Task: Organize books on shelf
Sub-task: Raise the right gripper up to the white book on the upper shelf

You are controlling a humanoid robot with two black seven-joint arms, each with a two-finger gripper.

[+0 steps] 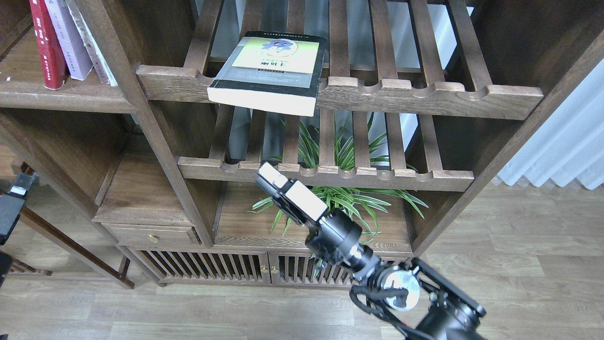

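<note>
The thick black-and-grey book (271, 71) with a yellow-green panel lies flat on the upper slatted rack, its near end jutting out over the scalloped front rail. The worn red book (47, 47) and the pale lavender-white book (71, 42) stand upright on the solid dark brown shelf (61, 97) at the upper left. My right gripper (273, 178) points up and left in front of the lower rack, below the thick book and apart from it, holding nothing; I cannot tell its fingers apart. Only a dark part of my left gripper (16, 196) shows at the left edge.
Another pale book (94, 52) leans next to the lavender one. Two slatted racks (424, 92) with scalloped rails fill the middle bay. A green potted plant (344, 198) stands on the board below them. A small drawer (151, 233) and slatted cabinet doors sit lower down, with wood floor below.
</note>
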